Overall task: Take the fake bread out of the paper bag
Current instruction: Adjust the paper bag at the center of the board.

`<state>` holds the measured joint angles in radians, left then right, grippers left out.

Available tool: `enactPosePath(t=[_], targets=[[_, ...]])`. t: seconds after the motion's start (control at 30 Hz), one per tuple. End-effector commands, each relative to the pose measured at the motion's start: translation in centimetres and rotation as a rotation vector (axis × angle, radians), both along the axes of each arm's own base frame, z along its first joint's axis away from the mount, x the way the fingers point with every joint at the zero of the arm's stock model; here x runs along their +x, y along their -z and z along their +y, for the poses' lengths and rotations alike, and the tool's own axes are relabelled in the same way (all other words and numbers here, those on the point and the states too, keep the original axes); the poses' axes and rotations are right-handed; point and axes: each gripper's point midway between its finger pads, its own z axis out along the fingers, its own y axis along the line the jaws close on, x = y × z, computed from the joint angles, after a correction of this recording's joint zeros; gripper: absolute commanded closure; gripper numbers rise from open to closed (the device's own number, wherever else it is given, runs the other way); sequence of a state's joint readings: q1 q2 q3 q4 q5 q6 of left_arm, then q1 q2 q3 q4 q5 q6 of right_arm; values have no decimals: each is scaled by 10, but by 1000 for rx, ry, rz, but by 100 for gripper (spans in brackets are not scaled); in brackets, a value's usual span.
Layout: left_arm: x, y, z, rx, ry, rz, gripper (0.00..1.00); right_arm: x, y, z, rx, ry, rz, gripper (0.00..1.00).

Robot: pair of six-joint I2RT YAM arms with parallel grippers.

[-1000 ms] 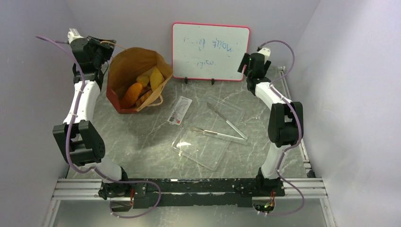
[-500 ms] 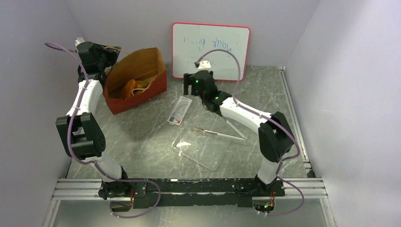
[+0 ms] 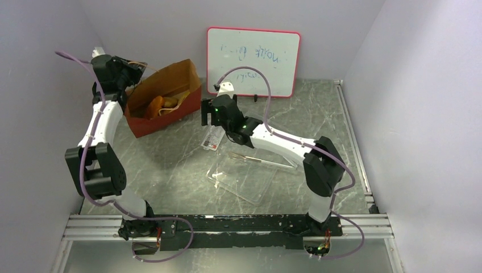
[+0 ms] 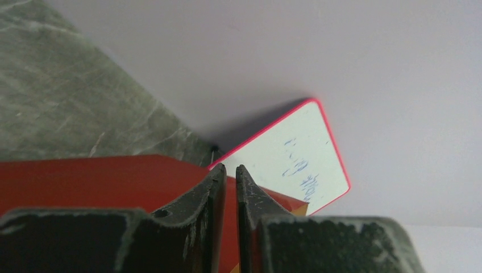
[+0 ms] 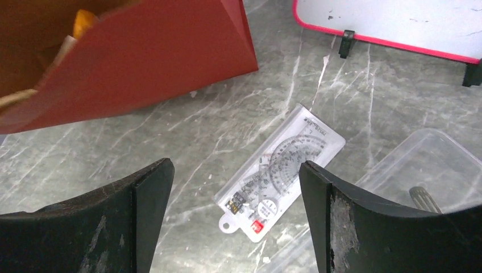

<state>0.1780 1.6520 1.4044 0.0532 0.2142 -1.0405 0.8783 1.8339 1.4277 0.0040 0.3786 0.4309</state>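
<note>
Bread [image 3: 157, 106] lies inside the red paper bag [image 3: 170, 116] at upper left. Left gripper [image 4: 229, 170], jaws closed, sits at the bag's rim; right gripper [image 5: 236, 170] gapes wide above a packaged protractor [image 5: 282, 173] just right of the bag.

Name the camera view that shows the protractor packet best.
The right wrist view: the clear protractor packet lies whole and close on the table, its scale visible. The top view shows it small, partly covered by the right arm. The left wrist view misses it.
</note>
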Motion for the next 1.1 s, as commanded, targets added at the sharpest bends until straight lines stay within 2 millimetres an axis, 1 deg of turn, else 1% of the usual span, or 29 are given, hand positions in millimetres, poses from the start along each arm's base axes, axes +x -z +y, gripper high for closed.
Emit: enactPosePath(t=[0.0,0.07,0.1,0.2,0.23,0.3,0.43,0.5,0.57,0.67,0.7,0.73,0.83,0.9,1.0,1.07], targets=[[-33,-19,-15,90,64,-67,93,-17,-47,-12,35,48,-73,18],[-45,-15,-19,121,60,-74,93,-26,-56,-12,26,41,-85,18],[-52,-15,-31,136,78,-80,93,-30,-60,-12,22,41,-90,18],[-73,-16,-52,176,89,-103,93,-44,-69,-10,17,32,-102,18],[-79,-11,-58,188,89,-97,92,-47,-69,-9,19,24,-99,18],[-90,-7,-71,206,94,-100,92,-54,-68,-3,23,1,-87,18],[-104,6,-97,222,113,-88,91,-64,-53,11,20,-36,-57,18],[-108,12,-104,223,124,-75,91,-69,-46,17,8,-51,-47,18],[-111,13,-106,228,123,-75,91,-72,-36,14,-21,-50,-31,18],[-112,7,-103,260,115,-78,91,-74,-29,-11,-84,-7,-38,16],[-112,3,-102,271,108,-82,90,-75,-35,-21,-99,2,-54,16],[-111,1,-101,279,105,-84,90,-76,-34,-32,-131,7,-63,15],[-110,-2,-100,304,106,-87,90,-78,-26,-67,-243,14,-64,10],[-109,-1,-98,316,102,-84,90,-84,-9,-90,-310,-15,-24,8],[-108,1,-97,323,97,-80,90,-95,5,-110,-359,-65,14,5],[-106,0,-97,326,98,-82,90,-101,20,-122,-420,-82,50,3]])
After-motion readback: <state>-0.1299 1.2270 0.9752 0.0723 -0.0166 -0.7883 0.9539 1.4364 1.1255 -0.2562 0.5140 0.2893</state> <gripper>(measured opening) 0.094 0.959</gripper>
